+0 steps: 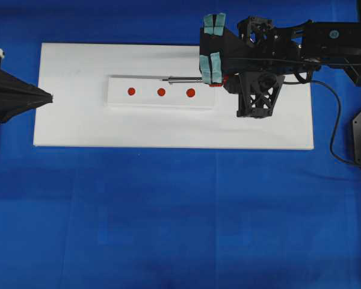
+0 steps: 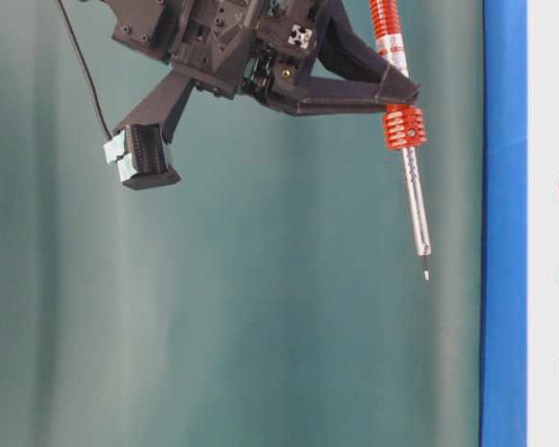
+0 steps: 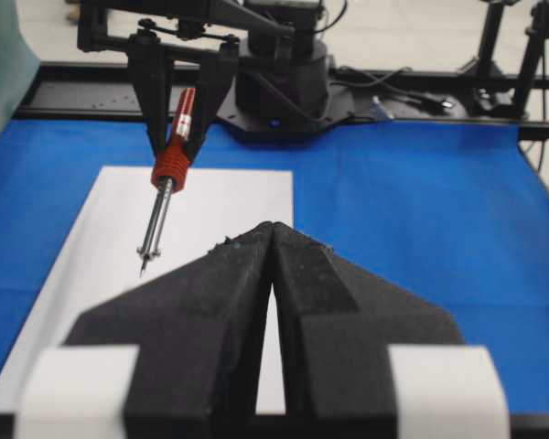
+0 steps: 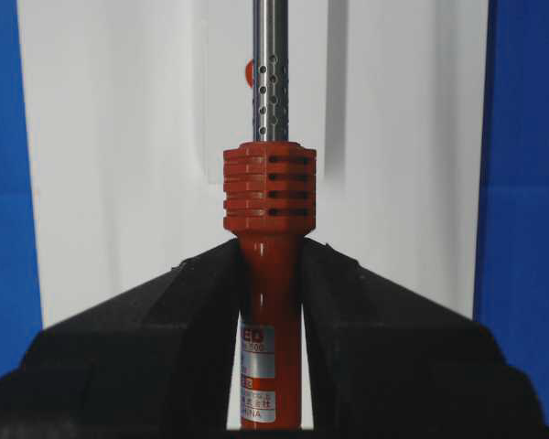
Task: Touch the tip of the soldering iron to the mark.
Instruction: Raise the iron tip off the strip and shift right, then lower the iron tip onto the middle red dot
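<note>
Your right gripper (image 4: pixel 270 274) is clamped on the soldering iron (image 2: pixel 405 158) handle, tip hanging in the air above the strip with three red marks (image 1: pixel 161 92) – come down crooked and you'll miss the dot (left gripper (image 3: pixel 271 240) is closed, parked, holding nothing)

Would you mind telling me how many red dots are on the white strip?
3, in a row: left dot, middle dot, right dot, nearest the soldering iron. None seems hidden.
</note>
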Controlling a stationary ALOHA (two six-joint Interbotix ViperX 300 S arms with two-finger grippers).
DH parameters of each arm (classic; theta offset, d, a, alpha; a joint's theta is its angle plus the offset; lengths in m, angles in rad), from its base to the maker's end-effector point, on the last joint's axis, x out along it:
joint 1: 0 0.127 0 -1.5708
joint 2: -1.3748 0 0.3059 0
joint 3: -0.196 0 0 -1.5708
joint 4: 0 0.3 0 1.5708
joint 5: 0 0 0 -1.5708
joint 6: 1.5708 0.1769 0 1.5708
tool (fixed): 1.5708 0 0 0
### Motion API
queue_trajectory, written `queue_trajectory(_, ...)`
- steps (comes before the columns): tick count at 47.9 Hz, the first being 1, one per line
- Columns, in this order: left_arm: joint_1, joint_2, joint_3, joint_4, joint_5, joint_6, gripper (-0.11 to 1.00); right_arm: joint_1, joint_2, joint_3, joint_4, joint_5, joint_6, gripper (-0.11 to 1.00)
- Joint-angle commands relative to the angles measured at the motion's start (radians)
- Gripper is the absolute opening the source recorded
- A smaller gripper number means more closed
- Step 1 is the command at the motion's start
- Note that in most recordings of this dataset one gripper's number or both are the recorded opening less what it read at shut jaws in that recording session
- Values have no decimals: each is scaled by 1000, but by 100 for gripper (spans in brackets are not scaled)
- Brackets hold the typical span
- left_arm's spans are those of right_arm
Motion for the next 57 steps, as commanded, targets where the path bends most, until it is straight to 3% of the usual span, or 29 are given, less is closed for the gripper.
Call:
queue_trajectory(1,3,5,-9,2,-5,-2,0,2,-26,-11,-2,-3,3,7)
queue_trajectory(57,2,5,-9,2,-6,-2,0,2,31,-9,0,-18,3,7)
